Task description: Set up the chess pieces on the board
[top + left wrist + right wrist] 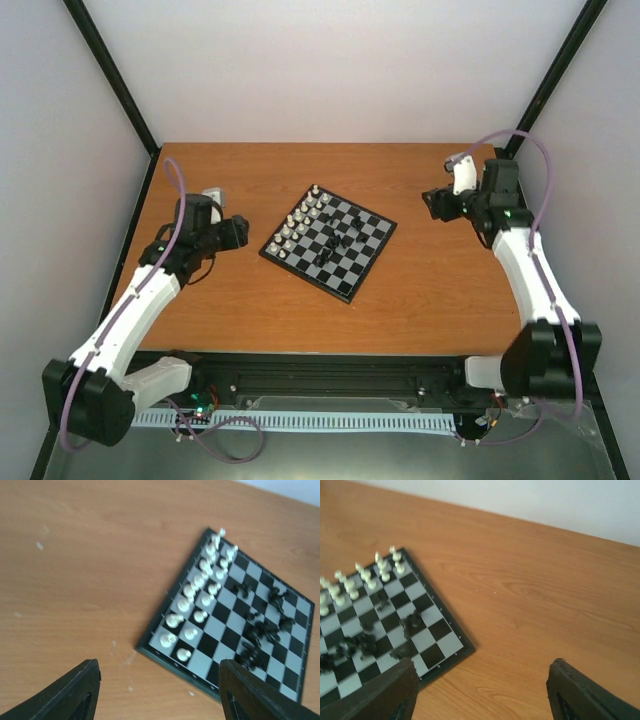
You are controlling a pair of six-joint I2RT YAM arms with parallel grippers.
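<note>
Fingers of your left gripper stand wide apart, holding nothing; your right gripper is likewise spread and empty. Between them, apart from both, the board sits skewed on the orange wood table, pale walls around. White pieces line two rows along the side nearest your left gripper; black pieces lie jumbled mid-board.

- Bare table wood is seen under the left pincer, whose fingers are spread wide.
- Ahead to its right, the board is blocked first by two tight rows of white pieces.
- Behind them, black pieces are jumbled.
- Under the right pincer, also spread wide, bare wood is seen; the board's corner lies just left.
</note>
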